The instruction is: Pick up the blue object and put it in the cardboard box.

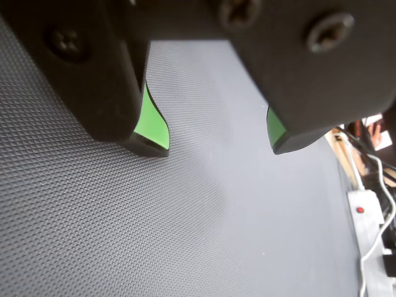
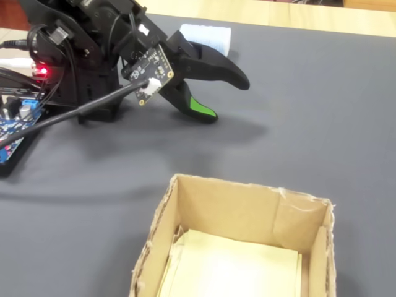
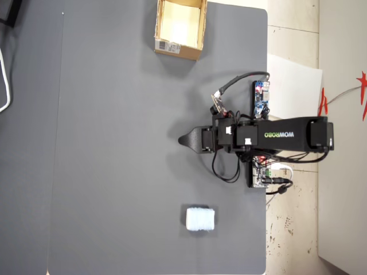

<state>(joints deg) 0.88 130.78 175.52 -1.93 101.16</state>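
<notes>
The blue object (image 3: 200, 219) is a pale, ribbed block lying on the dark mat, well to one side of the arm in the overhead view. In the fixed view the blue object (image 2: 207, 36) shows just behind the arm. The cardboard box (image 3: 178, 50) stands open at the mat's far edge, on the arm's other side, with a barcode label on its outer wall. In the fixed view the cardboard box (image 2: 241, 210) is in the foreground and shows a pale yellowish inside. My gripper (image 1: 218, 145) (image 2: 228, 100) (image 3: 182, 139) hangs low over bare mat, open, green pads apart and nothing between them.
Circuit boards (image 3: 262, 97) and cables sit at the arm's base on the mat's edge. A red light (image 2: 42, 71) glows on the base. A white power strip (image 1: 371, 229) with cords lies beyond the mat's edge in the wrist view.
</notes>
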